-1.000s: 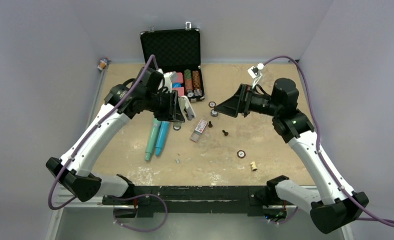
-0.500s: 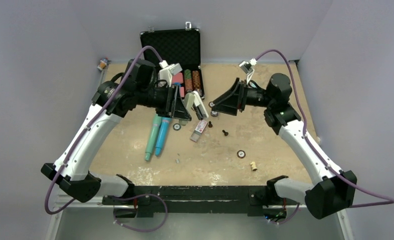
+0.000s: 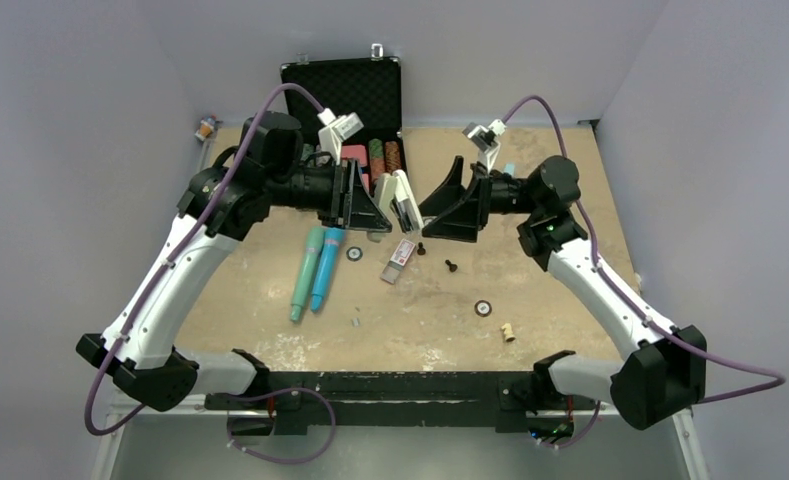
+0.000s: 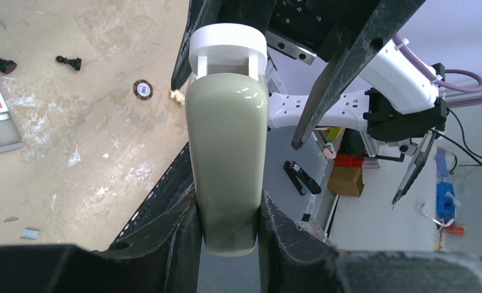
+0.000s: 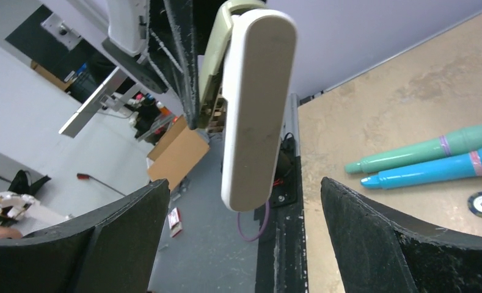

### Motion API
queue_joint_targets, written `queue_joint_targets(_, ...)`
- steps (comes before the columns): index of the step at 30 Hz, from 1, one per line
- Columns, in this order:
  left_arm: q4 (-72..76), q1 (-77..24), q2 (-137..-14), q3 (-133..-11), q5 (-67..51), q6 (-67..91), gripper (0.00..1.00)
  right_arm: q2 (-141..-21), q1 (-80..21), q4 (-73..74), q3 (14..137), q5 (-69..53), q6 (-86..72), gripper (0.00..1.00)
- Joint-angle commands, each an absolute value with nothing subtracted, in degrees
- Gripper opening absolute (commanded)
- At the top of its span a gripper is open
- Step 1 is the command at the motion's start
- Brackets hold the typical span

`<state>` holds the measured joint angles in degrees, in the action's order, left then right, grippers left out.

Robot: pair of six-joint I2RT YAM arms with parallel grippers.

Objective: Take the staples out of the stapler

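Stapler (image 3: 402,203) is held above table (image 3: 560,300), clamped between left fingers (image 4: 176,241); right fingers (image 5: 372,238) are spread apart near it.

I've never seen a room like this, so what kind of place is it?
Probably a robotics lab: a left arm and right arm bolted to a scuffed table inside plain grey walls, a cardboard box beyond.

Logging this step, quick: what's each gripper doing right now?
Left gripper: shut on the stapler.
Right gripper: open, holding nothing.
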<state>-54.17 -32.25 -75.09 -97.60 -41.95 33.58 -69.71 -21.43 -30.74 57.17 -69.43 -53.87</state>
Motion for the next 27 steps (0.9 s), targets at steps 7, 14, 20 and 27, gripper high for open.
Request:
queue_joint_targets(7, -46.53, -31.98, -73.92, -97.82, -43.52, 37.44, 0.00, -71.80, -26.70, -44.39, 58.85, -68.72, -62.29, 0.99)
queue_joint_targets(14, -46.69, -31.99, -73.03, -97.17, -43.36, 37.27, 0.00, -73.07, -26.90, -48.43, 59.51, -67.53, -65.58, 0.99)
queue_joint_targets(20, -46.31, -31.99, -72.84, -96.98, -43.06, 37.38, 0.00, -73.79, -26.90, -48.40, 60.53, -67.04, -66.24, 0.87)
queue_joint_targets(27, -45.31, -31.96, -72.46, -96.76, -42.98, 37.44, 0.00, -74.68, -26.90, -47.22, 61.15, -67.14, -66.02, 0.56)
